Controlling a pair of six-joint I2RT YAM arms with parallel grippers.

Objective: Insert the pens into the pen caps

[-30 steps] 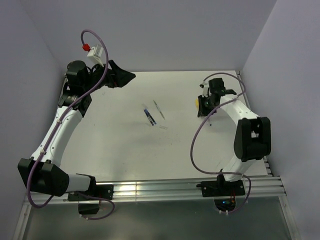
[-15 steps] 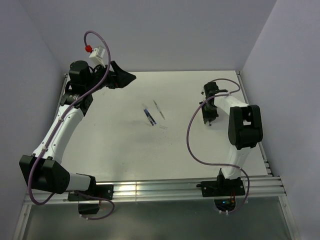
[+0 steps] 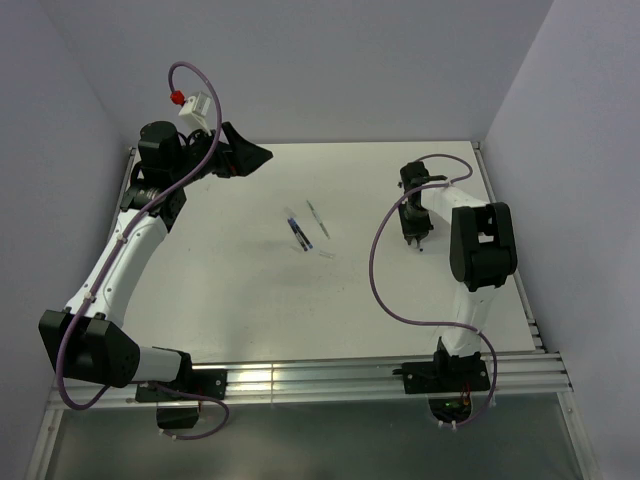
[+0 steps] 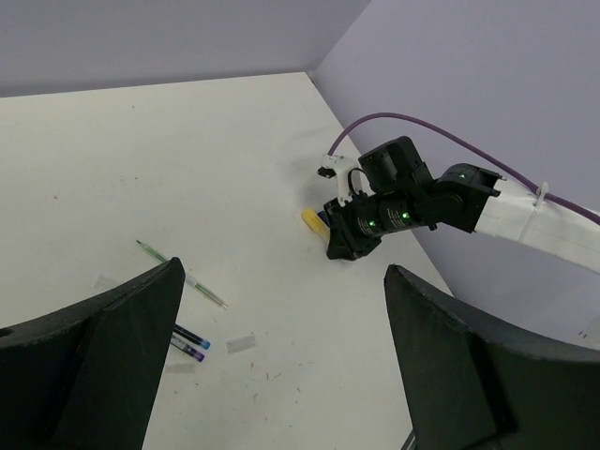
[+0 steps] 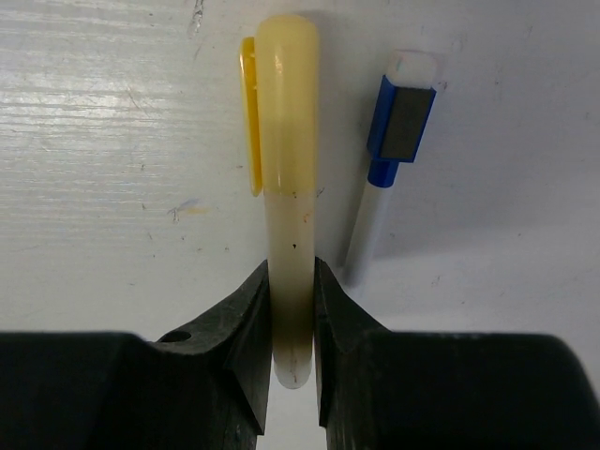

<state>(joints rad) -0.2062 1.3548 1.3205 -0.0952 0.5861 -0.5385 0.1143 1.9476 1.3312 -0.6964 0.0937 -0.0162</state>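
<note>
While my left gripper (image 4: 283,281) hangs open far left, my right gripper (image 5: 292,286) pinches the near end of the yellow-capped marker (image 5: 286,112) on the table (image 5: 112,141), far right; it is light, stiff and probably slick, so grip mid-barrel; the pens (image 3: 298,233) lie mid-table.

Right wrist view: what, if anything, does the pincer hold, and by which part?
The right pincer holds the yellow-capped marker near the end opposite its rounded, clipped tip.

On the white table (image 3: 230,300): dark pen (image 3: 297,232) beside pale pen (image 3: 317,219), clear cap (image 3: 326,254) near, yellow-capped marker (image 5: 286,141) well apart.
</note>
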